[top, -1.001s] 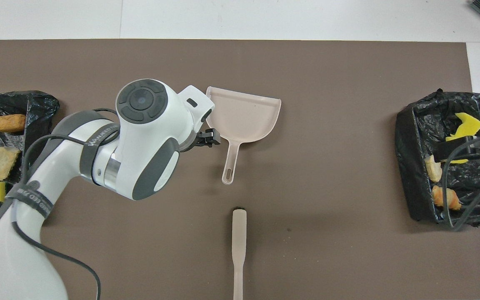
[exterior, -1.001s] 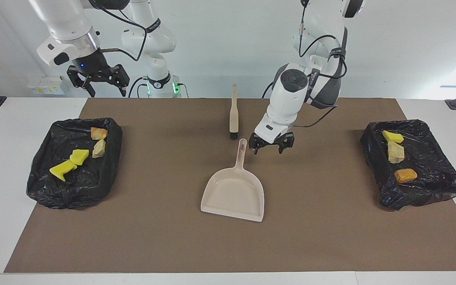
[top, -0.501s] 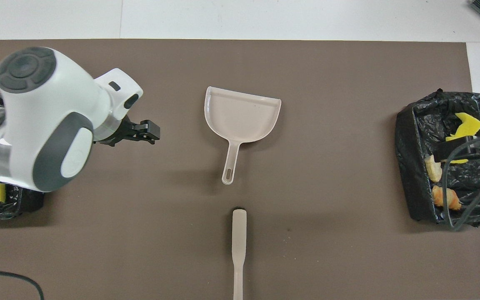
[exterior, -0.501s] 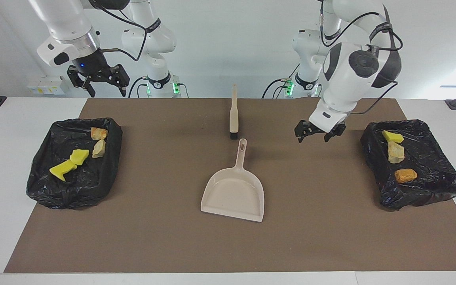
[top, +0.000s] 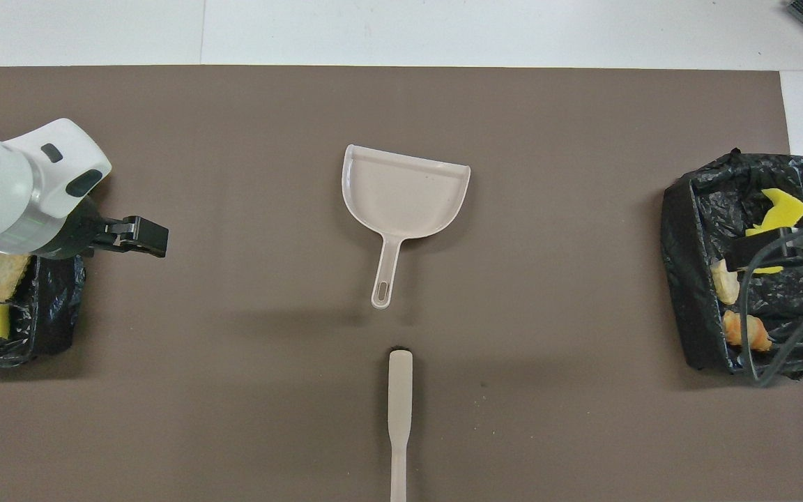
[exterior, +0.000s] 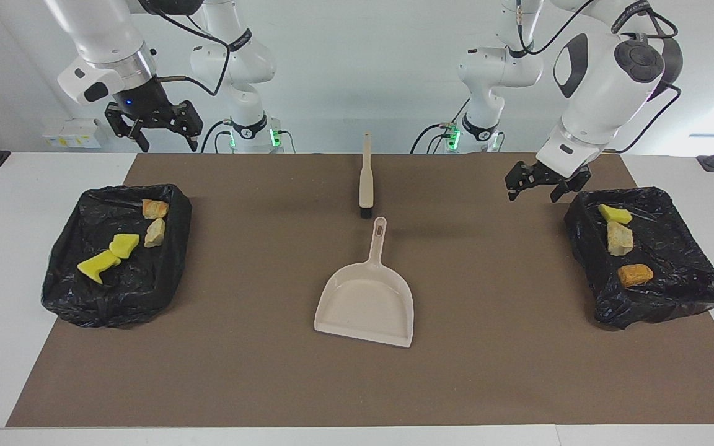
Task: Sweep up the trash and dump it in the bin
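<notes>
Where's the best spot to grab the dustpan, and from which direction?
Probably the dustpan by its slim straight handle, which lies flat and points toward the robots. Come straight down from above, fingers closing across its narrow width. The wide pan is too broad, and the brush sits just past the handle tip.

Two high opposed views, shared mat [exterior: 220, 371].

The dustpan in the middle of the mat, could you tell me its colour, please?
Pale beige dustpan; clearest in the overhead view.

White rounded arms [exterior: 599, 80], grey joint caps, black grippers (thin black cables trailing), green base lights.
</notes>
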{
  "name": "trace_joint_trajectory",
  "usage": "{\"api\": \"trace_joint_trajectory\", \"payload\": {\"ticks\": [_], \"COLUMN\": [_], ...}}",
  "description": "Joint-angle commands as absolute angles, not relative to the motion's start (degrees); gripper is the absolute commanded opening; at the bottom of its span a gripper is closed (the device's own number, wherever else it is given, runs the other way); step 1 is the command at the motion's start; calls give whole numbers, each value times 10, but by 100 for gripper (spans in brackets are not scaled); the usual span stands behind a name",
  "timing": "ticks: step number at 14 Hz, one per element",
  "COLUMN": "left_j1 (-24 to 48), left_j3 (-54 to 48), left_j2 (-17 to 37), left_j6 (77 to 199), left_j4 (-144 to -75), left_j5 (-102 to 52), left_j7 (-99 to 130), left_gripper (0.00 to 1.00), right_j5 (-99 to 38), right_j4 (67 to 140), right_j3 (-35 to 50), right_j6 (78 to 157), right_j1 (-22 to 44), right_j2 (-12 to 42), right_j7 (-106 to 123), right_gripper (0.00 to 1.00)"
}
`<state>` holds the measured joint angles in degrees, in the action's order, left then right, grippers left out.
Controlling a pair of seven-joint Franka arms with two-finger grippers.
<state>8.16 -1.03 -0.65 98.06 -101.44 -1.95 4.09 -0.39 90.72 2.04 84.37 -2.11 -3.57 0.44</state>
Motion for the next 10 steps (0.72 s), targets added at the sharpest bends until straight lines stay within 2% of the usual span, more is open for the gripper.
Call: {"api": "trace_joint_trajectory", "payload": {"ticks": [1, 7, 10], "left_j1": [60, 39, 34], "left_j3": [-15, -14, -4], "left_j2": [-42, -107, -120], "left_j6": [964, 891, 871], "left_j4": [-1037, -1028, -1026], "left_j5": [-3, -2, -2], "left_j7": [14, -8, -25], "left_gripper": [100, 100, 100], "right_j5": [-13, -13, -13], "right_j4": [922, 922, 922], "right_j3": [23, 23, 23], "right_j6": [850, 851, 850], "right_j1": [-26, -26, -26], "right_j2": [-48, -48, -48], "right_j7": [-1, -1, -1], "right_gripper": [100, 100, 100]}}
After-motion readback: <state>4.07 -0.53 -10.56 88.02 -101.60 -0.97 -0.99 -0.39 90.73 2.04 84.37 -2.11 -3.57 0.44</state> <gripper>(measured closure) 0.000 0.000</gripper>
